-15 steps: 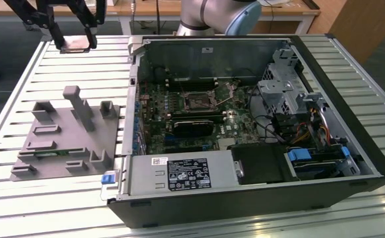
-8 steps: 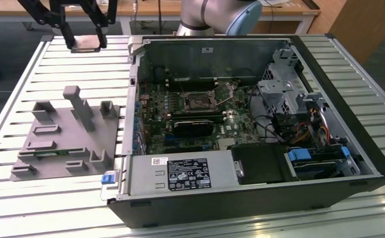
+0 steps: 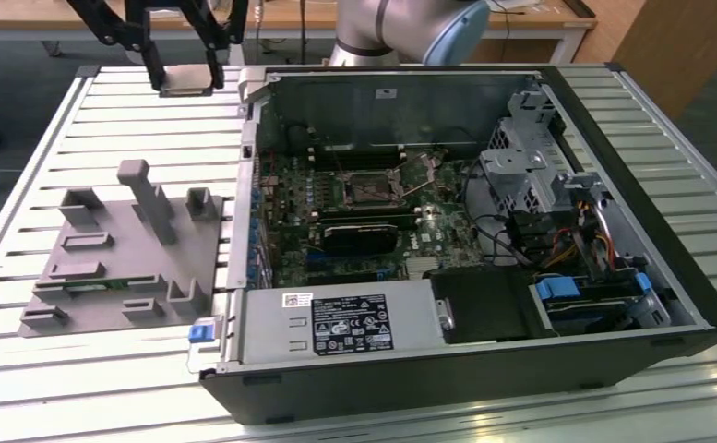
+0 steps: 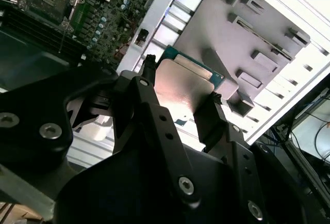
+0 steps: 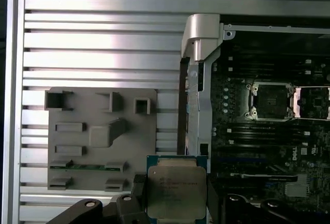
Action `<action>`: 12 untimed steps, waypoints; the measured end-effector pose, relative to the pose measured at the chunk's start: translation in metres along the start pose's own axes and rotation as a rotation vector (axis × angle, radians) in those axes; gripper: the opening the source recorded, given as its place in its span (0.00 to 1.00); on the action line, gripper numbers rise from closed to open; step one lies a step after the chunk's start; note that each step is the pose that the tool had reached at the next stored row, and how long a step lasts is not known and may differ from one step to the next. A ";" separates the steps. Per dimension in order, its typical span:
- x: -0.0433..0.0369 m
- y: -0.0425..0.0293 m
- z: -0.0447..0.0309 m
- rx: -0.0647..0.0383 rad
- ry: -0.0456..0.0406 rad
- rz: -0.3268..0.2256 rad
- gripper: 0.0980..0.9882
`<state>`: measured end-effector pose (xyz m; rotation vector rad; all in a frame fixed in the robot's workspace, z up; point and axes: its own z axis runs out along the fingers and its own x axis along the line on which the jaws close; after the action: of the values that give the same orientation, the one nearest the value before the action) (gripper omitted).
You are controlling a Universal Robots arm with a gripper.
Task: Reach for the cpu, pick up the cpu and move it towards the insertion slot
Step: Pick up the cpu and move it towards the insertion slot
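Beside the open black metal computer case, whose shiny-framed square insertion slot lies well apart from it, and above the slatted metal table, the black gripper has its fingers clamped on two edges of the small silvery square cpu, probably light, stiff and fragile.

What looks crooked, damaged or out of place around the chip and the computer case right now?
Nothing stands out. The black tool holds the small square silvery cpu squarely above the slatted metal table, beside the open case. The metal-framed insertion slot and the grey plastic fixture plate look undisturbed.
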<state>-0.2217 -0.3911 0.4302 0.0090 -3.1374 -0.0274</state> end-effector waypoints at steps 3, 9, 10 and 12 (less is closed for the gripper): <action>-0.0076 0.0003 0.0000 0.000 0.0000 0.000 0.50; -0.0222 0.0008 0.0003 0.000 0.0000 0.000 0.50; -0.0246 0.0008 0.0003 0.000 0.0001 0.000 0.50; -0.0298 0.0010 0.0006 0.000 0.0000 0.000 0.50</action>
<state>-0.1919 -0.3900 0.4296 0.0089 -3.1374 -0.0273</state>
